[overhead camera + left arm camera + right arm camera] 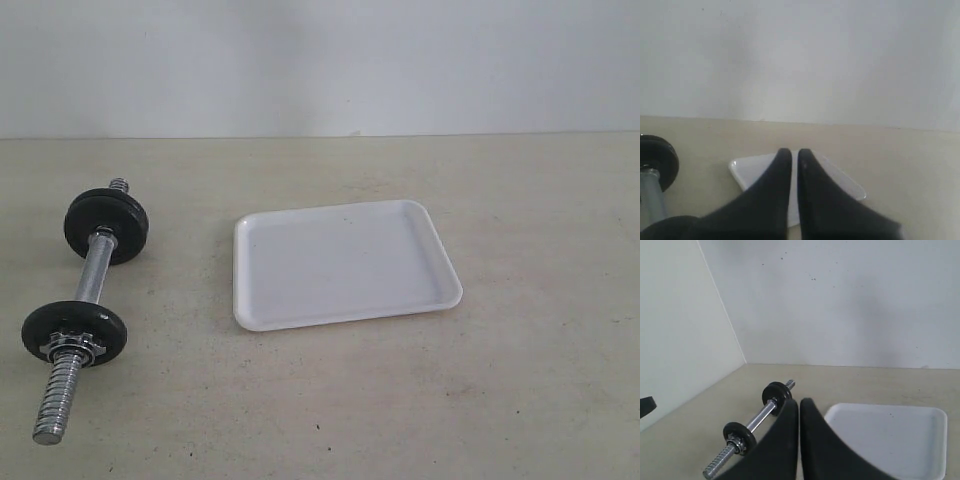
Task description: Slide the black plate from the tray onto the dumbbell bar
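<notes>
Chrome dumbbell bar (92, 272) lies at the left of the exterior frame and the white tray (345, 265) at centre, well apart on the beige worktop (500, 400).
Both discs sit threaded on the bar: the upper black plate (85, 218) near its top end, the lower black plate (45, 325) against a star-shaped collar nut (72, 345). The left gripper (794, 155) and right gripper (799, 404) each have their fingers pressed together, holding nothing.
</notes>
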